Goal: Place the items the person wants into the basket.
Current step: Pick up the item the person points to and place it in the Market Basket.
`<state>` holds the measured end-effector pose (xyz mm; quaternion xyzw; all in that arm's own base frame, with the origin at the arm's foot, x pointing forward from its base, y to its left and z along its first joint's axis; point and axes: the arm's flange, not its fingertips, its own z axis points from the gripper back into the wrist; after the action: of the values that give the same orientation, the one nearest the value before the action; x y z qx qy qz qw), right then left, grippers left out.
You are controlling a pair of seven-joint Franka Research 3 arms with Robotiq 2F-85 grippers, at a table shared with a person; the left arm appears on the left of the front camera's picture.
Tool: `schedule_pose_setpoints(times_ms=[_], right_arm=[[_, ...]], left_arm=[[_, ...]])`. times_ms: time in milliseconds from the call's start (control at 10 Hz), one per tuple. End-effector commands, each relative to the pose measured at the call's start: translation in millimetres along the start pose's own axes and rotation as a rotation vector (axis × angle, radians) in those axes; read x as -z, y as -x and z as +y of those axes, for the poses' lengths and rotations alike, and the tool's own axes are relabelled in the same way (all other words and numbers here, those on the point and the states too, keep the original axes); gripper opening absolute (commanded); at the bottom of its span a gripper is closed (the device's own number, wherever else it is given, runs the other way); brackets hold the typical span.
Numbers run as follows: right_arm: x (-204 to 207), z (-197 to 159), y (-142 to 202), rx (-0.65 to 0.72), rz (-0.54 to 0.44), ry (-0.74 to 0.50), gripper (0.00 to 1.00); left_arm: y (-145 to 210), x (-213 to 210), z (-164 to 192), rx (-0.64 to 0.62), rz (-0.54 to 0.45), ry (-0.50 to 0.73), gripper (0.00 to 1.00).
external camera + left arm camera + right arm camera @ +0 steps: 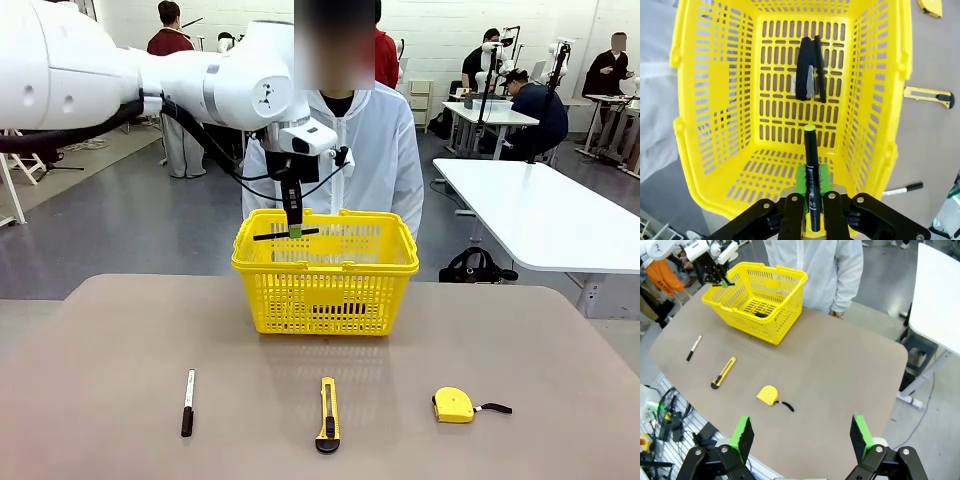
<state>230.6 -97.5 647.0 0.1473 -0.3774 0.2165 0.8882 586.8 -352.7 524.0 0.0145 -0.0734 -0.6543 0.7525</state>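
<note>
- Two grippers show. The left gripper (pixel 812 202) is clamped on the slim black pen (pixel 811 165), which sits between the green pads with its yellow tip pointing away from the wrist.
- The pen hangs level over the left end of the yellow basket (pixel 330 295), about at rim height. I cannot tell for sure if it touches the rim.
- The basket stands on the table (pixel 520 330) near the middle of its far edge, just in front of the person (pixel 375 150) in the white jacket.
- On the basket's floor lies a black stapler.
- The yellow tape measure (pixel 453 404) lies toward the near right corner of the table, with its black strap stretched to the right.
- The utility knife (pixel 328 412) lies by the middle of the near edge. The marker (pixel 188 389) lies toward the near left corner. Both are well apart from the tape measure and from the basket.
- The right gripper (pixel 802 432) is high above the table – its fingers stand wide apart, with nothing between them.
</note>
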Motion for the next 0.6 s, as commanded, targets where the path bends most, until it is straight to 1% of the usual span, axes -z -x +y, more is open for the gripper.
schedule_pose_setpoints(times_ms=[0,200,500], right_arm=[[0.1,-1.6,-1.9,-0.002,0.000,-0.011,1.00],[0.1,-1.6,-1.9,-0.002,0.000,-0.011,1.00],[0.1,-1.6,-1.9,-0.002,0.000,-0.011,1.00]], left_arm=[[1.3,6.3,16.8,0.034,-0.019,0.007,0.11],[3.3,21.5,20.1,0.014,-0.023,0.046,0.11],[1.1,30.9,21.4,0.011,-0.006,0.077,0.11]])
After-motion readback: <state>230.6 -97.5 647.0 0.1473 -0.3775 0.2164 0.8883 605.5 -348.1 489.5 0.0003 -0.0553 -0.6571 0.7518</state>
